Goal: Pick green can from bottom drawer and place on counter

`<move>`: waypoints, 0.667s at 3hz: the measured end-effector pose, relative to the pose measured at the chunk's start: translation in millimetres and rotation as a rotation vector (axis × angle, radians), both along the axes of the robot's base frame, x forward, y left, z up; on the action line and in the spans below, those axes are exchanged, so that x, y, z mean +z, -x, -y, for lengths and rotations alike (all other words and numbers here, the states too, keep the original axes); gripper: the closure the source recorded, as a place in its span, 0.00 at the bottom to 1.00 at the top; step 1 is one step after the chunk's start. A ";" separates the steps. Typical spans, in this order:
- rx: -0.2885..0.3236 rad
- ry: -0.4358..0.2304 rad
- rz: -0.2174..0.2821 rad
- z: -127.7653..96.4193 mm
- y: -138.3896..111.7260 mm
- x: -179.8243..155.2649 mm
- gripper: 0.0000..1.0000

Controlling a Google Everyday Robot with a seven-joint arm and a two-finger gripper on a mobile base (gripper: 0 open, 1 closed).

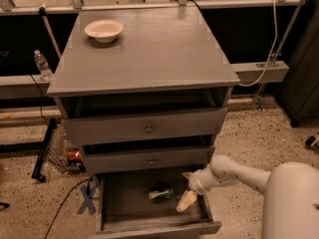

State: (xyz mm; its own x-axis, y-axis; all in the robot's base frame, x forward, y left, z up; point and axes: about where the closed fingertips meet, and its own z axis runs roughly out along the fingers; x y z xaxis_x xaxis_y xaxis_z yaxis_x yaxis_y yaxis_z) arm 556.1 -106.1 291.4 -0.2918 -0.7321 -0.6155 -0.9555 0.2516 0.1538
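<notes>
The green can (160,193) lies on its side on the wood-grain floor of the open bottom drawer (154,223). My gripper (186,198) hangs inside the drawer at its right side, just right of the can and apart from it; one pale finger (186,201) points down toward the drawer floor. My white arm (234,176) reaches in from the lower right. The counter (149,54) is the grey top slab of the cabinet above.
A white bowl (103,30) sits on the counter's back left. Two upper drawers with brass knobs (148,129) stand slightly open above the gripper. A clear bottle (42,65) stands at left; a red can (74,156) lies in a wire basket left of the cabinet.
</notes>
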 end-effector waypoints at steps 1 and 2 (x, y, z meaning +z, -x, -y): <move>0.012 0.014 0.019 -7.8 -11.8 -27.5 0.00; 0.021 0.015 0.028 -13.4 -17.9 -42.1 0.00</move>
